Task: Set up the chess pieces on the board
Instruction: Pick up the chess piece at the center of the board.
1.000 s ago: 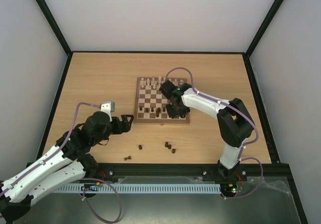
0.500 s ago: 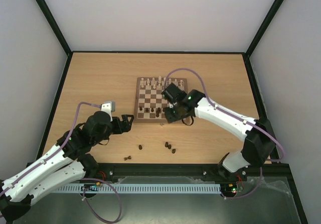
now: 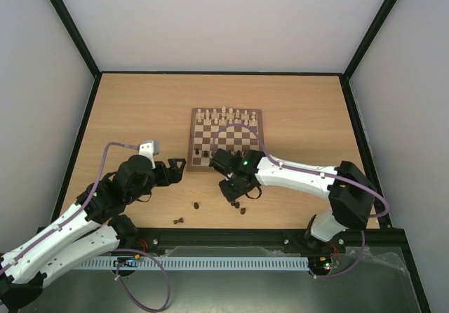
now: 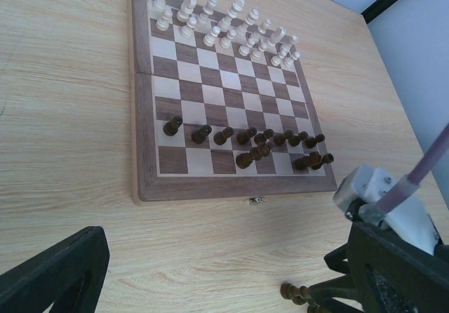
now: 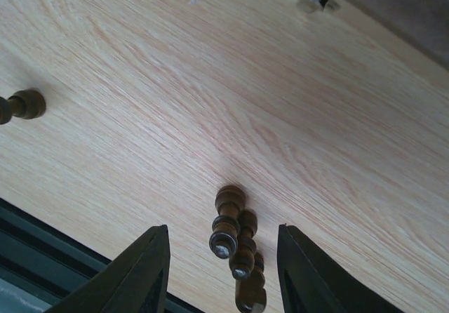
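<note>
The right end effector [image 5: 221, 230] hung, jaws apart, over three dark chess pieces [image 5: 235, 246] on the desk [image 5: 140, 81]. The left end effector [image 3: 174, 168] gaped wide near the board [image 3: 193, 127].

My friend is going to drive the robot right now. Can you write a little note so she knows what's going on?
Left gripper: open, empty, over the table by the near left corner of the board.
Right gripper: open, empty, fingers either side of three dark pieces on the table.
Done: pale pieces fill the far two rows; most dark ones stand in the near two rows.
Left: the three dark pieces and two more loose pieces go on the board.
</note>
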Motion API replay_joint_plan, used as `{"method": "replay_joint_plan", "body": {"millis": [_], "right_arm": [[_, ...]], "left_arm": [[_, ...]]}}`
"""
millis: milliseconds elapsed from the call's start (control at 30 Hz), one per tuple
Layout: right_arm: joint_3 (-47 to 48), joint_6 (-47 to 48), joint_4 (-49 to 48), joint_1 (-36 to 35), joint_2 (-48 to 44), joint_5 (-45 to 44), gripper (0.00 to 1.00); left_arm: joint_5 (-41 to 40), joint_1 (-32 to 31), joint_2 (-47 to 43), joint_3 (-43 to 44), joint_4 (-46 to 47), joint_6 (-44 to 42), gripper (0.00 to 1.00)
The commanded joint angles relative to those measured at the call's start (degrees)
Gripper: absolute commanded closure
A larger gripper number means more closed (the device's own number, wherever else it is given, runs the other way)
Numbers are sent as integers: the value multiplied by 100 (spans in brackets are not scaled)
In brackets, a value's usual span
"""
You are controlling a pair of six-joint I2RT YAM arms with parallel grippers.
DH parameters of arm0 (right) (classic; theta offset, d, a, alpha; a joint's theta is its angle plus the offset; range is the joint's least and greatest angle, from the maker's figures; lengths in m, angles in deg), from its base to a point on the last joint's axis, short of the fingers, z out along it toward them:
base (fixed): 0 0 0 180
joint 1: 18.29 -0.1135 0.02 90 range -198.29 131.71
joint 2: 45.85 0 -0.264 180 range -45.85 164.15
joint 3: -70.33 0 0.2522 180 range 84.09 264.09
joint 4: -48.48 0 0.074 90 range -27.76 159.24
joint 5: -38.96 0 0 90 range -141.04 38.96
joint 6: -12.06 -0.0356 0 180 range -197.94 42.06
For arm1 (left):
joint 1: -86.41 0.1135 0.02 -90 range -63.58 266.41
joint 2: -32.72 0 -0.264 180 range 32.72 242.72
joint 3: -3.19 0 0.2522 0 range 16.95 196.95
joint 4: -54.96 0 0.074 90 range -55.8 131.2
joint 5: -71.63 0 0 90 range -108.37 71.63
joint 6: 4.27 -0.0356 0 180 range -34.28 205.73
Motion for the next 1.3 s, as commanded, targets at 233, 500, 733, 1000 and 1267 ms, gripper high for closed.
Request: {"method": "replay_joint_plan", "body": {"millis": [233, 500, 733, 1000, 1267], "right_arm": [[-219, -203, 16, -130, 453, -153, 64], [-299, -258, -35, -249, 471, -102, 66], [-348, -295, -74, -341, 522, -73, 71], [-302, -261, -93, -341, 578, -134, 81], [-78, -247, -21, -318, 607, -470, 87]], "left_arm": [[-108, 34, -97, 183, -117, -25, 4], [-83, 34, -56, 136, -73, -37, 4], [-64, 36, -40, 114, -43, -32, 4], [-56, 34, -49, 97, -57, -19, 4], [-64, 35, -61, 107, -56, -2, 4]]}}
